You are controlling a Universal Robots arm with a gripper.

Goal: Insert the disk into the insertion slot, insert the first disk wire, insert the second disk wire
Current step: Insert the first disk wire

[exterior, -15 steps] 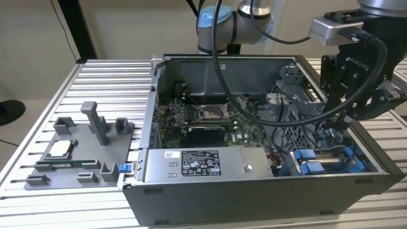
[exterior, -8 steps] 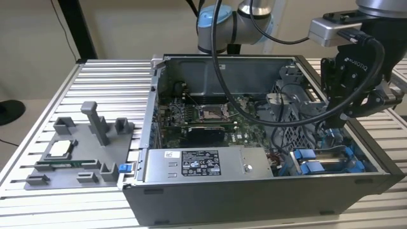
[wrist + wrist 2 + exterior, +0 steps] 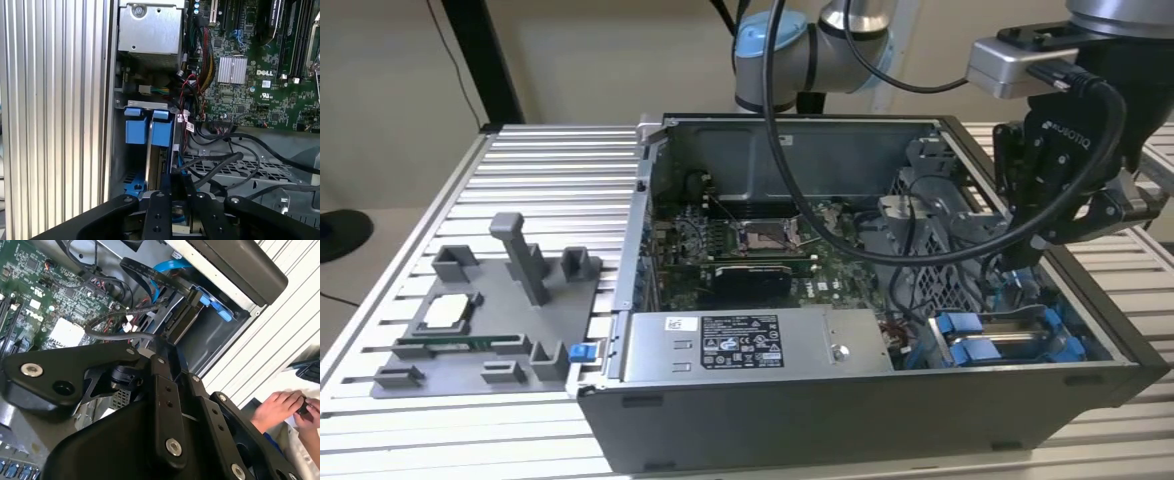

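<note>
Hovering low over the near corner of the computer case (image 3: 854, 410), on the exterior view's right, my pincer (image 3: 173, 176) points down at the disk (image 3: 161, 155). Disk stands on edge inside the insertion slot (image 3: 212, 345), its blue frame tabs up against the bay's grey rail. It looks seated to me, so I judge the first step done. Cannot tell whether the pincer is clenched or released, since my own black linkage covers the tip. A flat black wire (image 3: 145, 272) and a blue wire (image 3: 172, 265) arc over from the motherboard (image 3: 270, 85) side toward the disk's connector end. Plugged or loose, I cannot tell. I sit tight against that end, I judge, because the wires belong there. Grey power-supply box (image 3: 747, 345) lies just left of the bay, clear of me. A person's hands (image 3: 280, 407) are off past the slatted table (image 3: 547, 170), well apart from the case.
</note>
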